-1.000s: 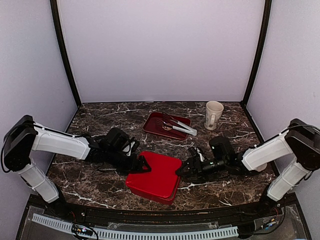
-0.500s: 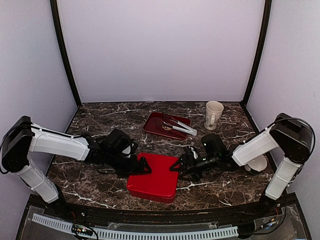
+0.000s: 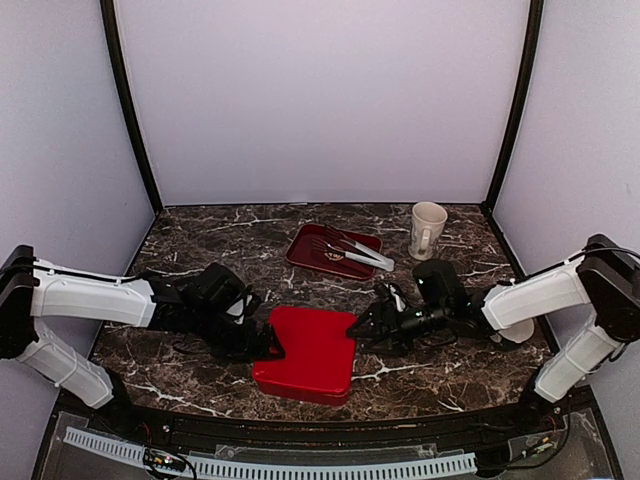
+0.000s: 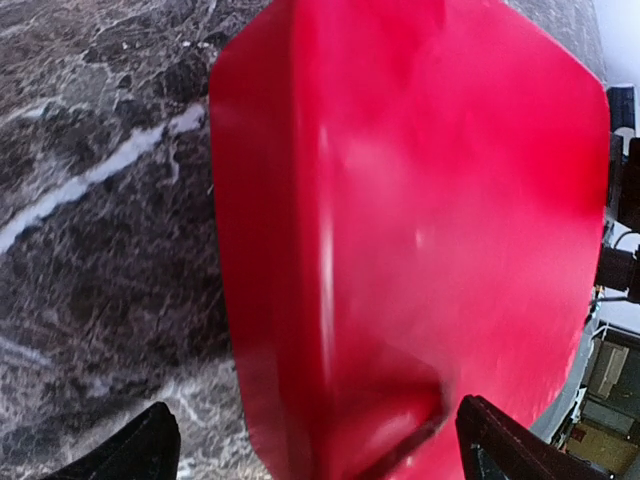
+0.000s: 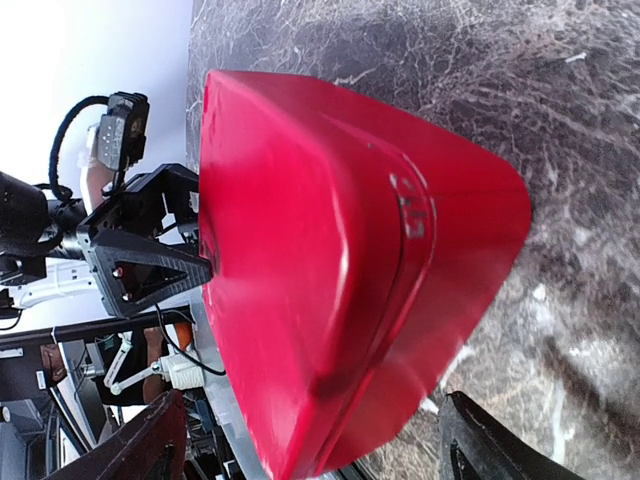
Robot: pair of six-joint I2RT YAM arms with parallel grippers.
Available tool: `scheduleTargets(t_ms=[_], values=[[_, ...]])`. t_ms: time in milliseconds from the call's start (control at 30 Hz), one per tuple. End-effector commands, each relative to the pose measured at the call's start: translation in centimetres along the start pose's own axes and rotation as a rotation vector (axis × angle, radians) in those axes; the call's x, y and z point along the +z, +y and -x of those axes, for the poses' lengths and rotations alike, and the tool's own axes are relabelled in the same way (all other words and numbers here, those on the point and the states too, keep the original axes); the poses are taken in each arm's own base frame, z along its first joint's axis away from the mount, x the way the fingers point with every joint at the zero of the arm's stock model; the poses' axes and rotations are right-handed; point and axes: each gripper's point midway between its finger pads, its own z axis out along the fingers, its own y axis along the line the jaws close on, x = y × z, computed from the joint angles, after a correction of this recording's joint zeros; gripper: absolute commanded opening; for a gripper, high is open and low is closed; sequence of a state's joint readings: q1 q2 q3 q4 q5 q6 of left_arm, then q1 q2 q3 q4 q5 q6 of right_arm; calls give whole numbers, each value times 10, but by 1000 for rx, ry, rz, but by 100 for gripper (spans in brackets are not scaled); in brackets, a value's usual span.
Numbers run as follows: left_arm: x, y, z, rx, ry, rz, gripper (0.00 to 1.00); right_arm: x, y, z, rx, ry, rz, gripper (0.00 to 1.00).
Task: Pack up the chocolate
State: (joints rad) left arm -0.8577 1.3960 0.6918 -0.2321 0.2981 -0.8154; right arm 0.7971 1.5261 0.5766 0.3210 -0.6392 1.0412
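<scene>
no chocolate showing anywhere, probably it's inside the shut red box (image 3: 310, 352) on the surface (image 3: 200, 235). left gripper (image 3: 272, 345) and right gripper (image 3: 360, 330) flank it, jaws spread wide on both. an uneven push could skew the box or shove it toward the near edge.

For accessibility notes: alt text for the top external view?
A closed glossy red box sits on a dark marble table, the left gripper and right gripper at its sides. Behind: a dark red tray with metal tongs and a cream mug.
</scene>
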Motion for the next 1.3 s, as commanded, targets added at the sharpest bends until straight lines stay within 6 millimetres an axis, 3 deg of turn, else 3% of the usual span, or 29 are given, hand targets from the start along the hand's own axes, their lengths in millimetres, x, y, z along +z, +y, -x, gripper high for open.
scheduleTargets(t_ms=[0, 67, 200, 300, 500, 833, 1067, 1267], values=[[-24, -10, 9, 54, -73, -102, 99, -13, -4, -6, 0, -19, -8, 87], [-35, -9, 15, 49, -117, -139, 94, -17, -1, -7, 4, -23, 3, 86], [-41, -1, 17, 42, -121, -142, 71, -18, 3, -9, 20, -16, 23, 83], [-31, 5, 14, 33, -64, -98, 55, -13, 4, -6, 47, -11, 37, 80], [-19, 3, 18, 35, -37, -82, 40, 1, 8, 1, 57, 4, 56, 76], [13, -1, -9, 69, 70, -44, 8, 24, 10, 5, 56, 45, 61, 73], [17, 3, -14, 61, 87, -13, 5, 34, 9, 8, 56, 56, 50, 60], [18, 6, -14, 53, 91, 10, 5, 33, -20, -6, 76, 79, -46, 45]])
